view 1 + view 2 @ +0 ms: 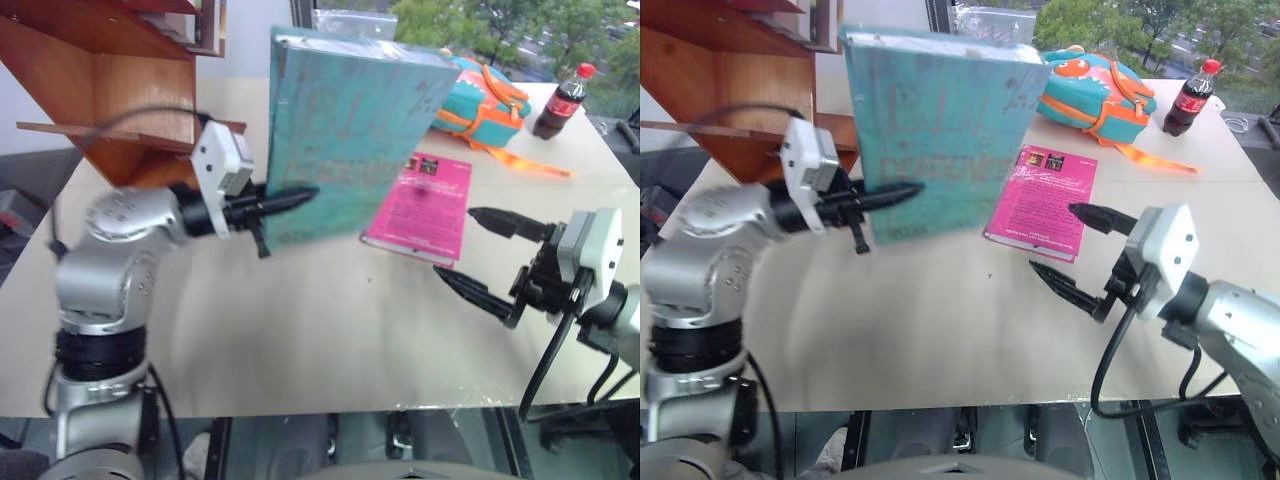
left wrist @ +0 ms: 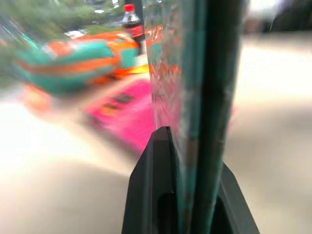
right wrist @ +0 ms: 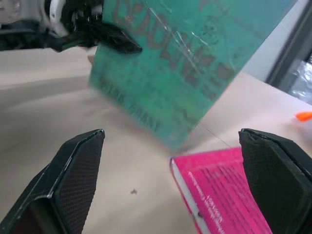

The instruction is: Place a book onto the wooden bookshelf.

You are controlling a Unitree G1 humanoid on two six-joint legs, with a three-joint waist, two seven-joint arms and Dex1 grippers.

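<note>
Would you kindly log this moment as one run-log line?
left gripper: shut on teal book, lifted upright off table | right gripper: open, empty, near pink book | wooden bookshelf: book not yet placed

Bright daylight, soft shadows, motion blur near the wrist cameras

Light comes from the window (image 1: 480,25) behind the counter (image 1: 330,320) — its pale top is evenly lit, washing out toward the far edge. The book (image 1: 345,140) shows glossy glare across its cover, with smeared lettering. In the left wrist view almost everything beyond the book is streaked and out of focus — the pink book (image 2: 124,114) is a mere blur, the bottle fairly clear. The right wrist view is sharper near its fingers (image 3: 78,170).
</note>
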